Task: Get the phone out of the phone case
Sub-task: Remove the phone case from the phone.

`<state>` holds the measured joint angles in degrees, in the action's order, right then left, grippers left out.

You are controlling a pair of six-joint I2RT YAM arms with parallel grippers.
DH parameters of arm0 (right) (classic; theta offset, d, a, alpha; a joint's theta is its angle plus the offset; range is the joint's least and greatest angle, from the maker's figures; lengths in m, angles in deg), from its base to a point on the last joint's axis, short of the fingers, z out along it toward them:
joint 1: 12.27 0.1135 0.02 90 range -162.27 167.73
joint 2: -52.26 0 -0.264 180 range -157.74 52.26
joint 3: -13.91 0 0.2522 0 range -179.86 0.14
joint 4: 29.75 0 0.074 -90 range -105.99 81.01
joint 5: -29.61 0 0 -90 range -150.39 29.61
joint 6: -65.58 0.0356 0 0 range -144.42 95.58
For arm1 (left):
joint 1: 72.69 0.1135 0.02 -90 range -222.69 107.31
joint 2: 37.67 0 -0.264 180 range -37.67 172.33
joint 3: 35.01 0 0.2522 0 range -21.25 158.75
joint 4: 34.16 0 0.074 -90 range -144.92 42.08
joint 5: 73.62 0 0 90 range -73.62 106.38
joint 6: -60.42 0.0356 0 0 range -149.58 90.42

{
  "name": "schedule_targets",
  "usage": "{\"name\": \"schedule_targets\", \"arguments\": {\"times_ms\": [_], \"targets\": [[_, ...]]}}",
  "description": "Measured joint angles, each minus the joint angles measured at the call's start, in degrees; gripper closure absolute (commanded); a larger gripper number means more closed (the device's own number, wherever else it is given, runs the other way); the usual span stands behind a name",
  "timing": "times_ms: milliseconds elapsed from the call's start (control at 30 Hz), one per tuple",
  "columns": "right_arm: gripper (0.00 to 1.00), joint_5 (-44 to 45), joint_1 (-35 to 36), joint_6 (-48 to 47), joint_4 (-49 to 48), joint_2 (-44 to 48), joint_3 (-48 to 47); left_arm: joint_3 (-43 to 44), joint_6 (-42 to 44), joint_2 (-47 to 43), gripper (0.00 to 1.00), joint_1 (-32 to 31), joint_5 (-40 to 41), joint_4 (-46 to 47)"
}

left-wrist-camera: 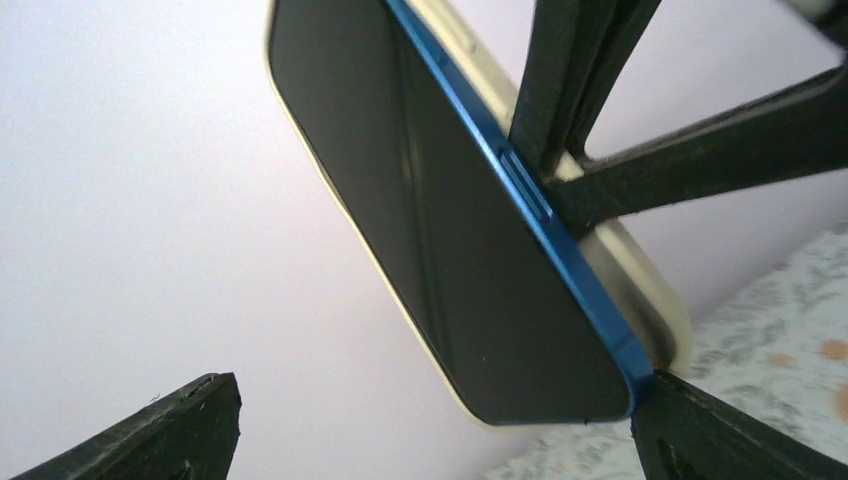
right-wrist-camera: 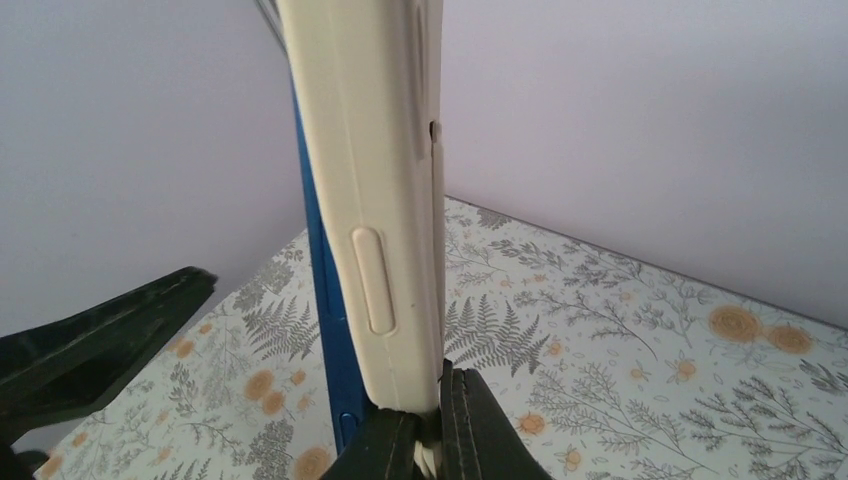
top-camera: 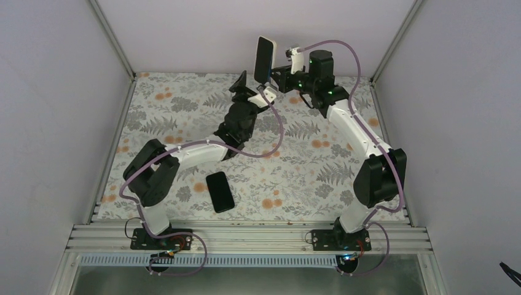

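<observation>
A flowered counter (top-camera: pixel 184 104) boxed in by plain pale walls (top-camera: pixel 55 92) carries the job, though the likely trouble sits in the air above it.

Nearest the arm bases, well behind and below both hands, a second bare black phone (top-camera: pixel 220 192) lies flat. It is no part of this and would be the wrong thing to reach for.

Farther out, the left hand (left-wrist-camera: pixel 437 395) is open, its fingers spread either side of the lower end of the phone (left-wrist-camera: pixel 440 230). One fingertip (left-wrist-camera: pixel 700 430) is right at the blue-edged corner. If the hand closes askew on that glossy body, the phone could squirt free and drop. If it catches the case lip as well, both would come away together.

Farthest out, the right hand (right-wrist-camera: pixel 432 425) is pinched tight on the rim of the phone case (right-wrist-camera: pixel 370 200) and holds it upright above its fingers. The phone seems partly peeled out along one long side. So thin and soft a hold might slip under a hard pull.

The left arm folds near its base, then reaches forward with its wrist tipped upward. The right arm stretches to the far edge and bends inward to meet it.
</observation>
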<state>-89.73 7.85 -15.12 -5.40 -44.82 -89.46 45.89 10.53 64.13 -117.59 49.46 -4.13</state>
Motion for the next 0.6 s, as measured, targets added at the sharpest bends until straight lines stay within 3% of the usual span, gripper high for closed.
{"name": "schedule_targets", "arguments": {"times_ms": [433, 600], "targets": [[0.97, 0.33, 1.55, -0.28, -1.86, 0.00, 0.02, -0.26, 18.43, 6.54, 0.00, -1.99, 6.40, 23.32], [0.97, 0.02, 1.46, 0.37, -3.67, 0.00, 0.92, 2.45, 25.44, 13.18, 0.00, -1.97, 7.06, 37.79]]}}
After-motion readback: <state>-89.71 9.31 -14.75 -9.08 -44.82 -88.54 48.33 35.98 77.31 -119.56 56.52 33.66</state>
